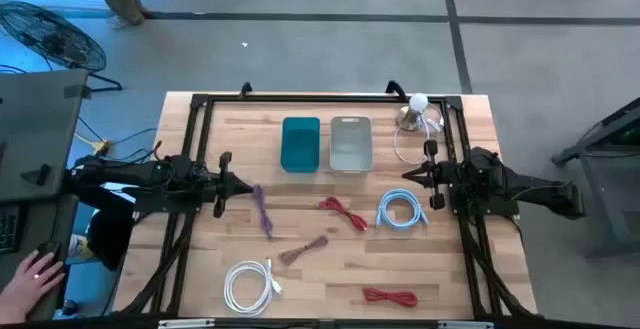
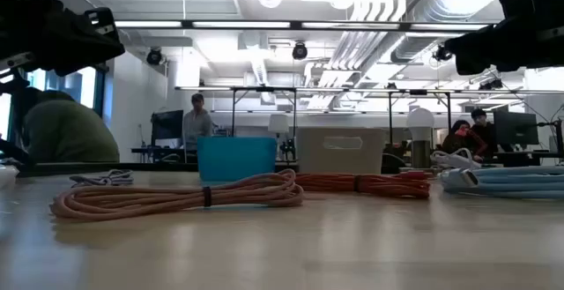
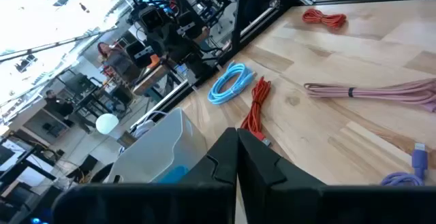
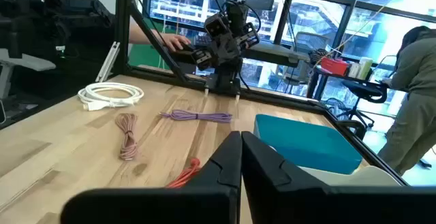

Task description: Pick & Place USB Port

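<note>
Several coiled USB cables lie flat on the wooden table: a purple one [image 1: 263,209], a red one [image 1: 343,212], a light blue one [image 1: 402,210], a pink one [image 1: 303,251], a white one [image 1: 248,285] and a second red one [image 1: 389,296]. A teal bin [image 1: 300,144] and a white bin [image 1: 350,142] stand side by side at the far middle. My left gripper [image 1: 228,181] is shut and empty at the table's left side, above the table [image 3: 237,163]. My right gripper [image 1: 420,176] is shut and empty at the right side, just beyond the light blue cable [image 4: 241,157].
A lamp with a white ball [image 1: 418,109] and a clear cord stands at the far right corner. A black frame [image 1: 300,97] runs round the table. A person's hand [image 1: 35,269] rests at a desk left of the table. Bare wood lies between the cables.
</note>
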